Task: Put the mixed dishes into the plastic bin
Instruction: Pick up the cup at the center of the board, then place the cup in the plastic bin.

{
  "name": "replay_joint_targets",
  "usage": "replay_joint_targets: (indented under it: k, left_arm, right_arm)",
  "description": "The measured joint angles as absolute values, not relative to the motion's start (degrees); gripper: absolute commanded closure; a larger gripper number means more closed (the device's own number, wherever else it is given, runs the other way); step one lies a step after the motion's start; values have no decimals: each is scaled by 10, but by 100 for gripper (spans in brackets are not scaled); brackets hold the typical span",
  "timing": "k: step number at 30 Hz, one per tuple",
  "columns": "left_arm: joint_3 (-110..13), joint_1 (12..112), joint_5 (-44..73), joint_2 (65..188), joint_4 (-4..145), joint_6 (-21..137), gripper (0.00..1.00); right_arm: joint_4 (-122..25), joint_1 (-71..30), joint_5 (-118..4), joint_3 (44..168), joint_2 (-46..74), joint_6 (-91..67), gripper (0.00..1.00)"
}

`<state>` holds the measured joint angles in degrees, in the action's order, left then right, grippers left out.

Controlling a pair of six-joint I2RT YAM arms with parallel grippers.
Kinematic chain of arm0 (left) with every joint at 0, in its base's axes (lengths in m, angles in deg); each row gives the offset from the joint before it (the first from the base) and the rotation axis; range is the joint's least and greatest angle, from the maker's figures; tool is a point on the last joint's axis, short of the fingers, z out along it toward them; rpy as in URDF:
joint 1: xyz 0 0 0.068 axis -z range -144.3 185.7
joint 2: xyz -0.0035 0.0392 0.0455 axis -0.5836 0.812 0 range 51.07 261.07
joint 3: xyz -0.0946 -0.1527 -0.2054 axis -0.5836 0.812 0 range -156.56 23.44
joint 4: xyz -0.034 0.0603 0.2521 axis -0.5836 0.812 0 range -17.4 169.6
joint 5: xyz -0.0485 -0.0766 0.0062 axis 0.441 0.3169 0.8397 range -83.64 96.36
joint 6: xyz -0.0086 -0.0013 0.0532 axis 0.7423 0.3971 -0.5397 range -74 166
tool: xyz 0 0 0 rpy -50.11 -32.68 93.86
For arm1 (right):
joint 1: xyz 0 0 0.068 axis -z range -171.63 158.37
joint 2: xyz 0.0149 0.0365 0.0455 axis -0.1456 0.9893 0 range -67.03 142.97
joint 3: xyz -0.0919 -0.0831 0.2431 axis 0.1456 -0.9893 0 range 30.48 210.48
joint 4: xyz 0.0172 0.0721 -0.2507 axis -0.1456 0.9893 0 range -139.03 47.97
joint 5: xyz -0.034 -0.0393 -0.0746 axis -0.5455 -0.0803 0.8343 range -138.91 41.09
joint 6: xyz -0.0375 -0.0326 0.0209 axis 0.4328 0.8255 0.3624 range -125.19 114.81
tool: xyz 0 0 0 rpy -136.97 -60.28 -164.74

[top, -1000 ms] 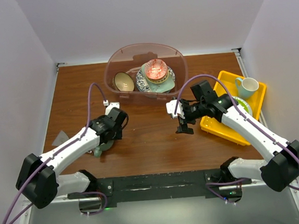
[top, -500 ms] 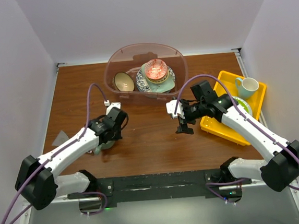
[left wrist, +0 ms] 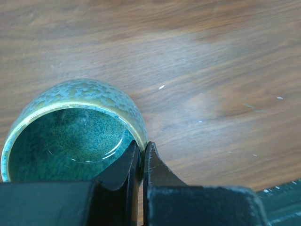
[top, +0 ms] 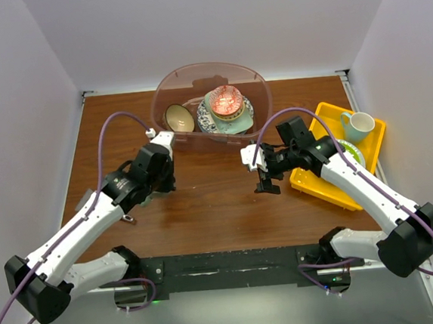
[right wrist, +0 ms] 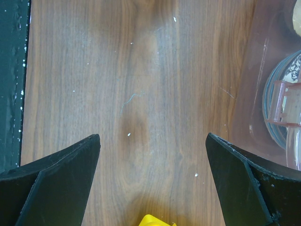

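My left gripper (left wrist: 142, 146) is shut on the rim of a teal glazed cup (left wrist: 70, 136), one finger inside and one outside, above the wooden table. In the top view the left gripper (top: 156, 184) hangs left of centre, and its wrist hides nearly all of the cup. The plastic bin (top: 259, 82) stands at the back centre. It holds a tan bowl (top: 177, 118), a red-patterned bowl (top: 224, 103) and a blue-patterned plate (top: 248, 119). My right gripper (top: 266, 180) (right wrist: 153, 136) is open and empty over bare wood, just in front of the bin (right wrist: 256, 80).
A yellow tray (top: 326, 181) at the right carries a pale teal mug (top: 359, 124) and a lime-green plate (top: 354, 152). Its corner (right wrist: 155, 220) shows below my right fingers. A spatula with a grey blade (top: 89, 197) lies at the table's left.
My left gripper has shut on the cup's rim, and the arm has risen and swung back toward the bin. The right arm has not moved.
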<state>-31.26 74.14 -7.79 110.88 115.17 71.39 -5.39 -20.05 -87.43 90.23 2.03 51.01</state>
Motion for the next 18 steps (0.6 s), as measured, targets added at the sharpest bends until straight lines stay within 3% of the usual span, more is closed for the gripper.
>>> replay_joint_targets:
  k: [10, 18]
  left_arm:
    - [-449, 741, -57, 1130, 1168, 674, 100]
    - [-570, 731, -71, 1229, 1161, 652, 100]
  right_arm:
    - [-54, -201, -874, 902, 20, 510, 2]
    - [-54, -201, -874, 902, 20, 510, 2]
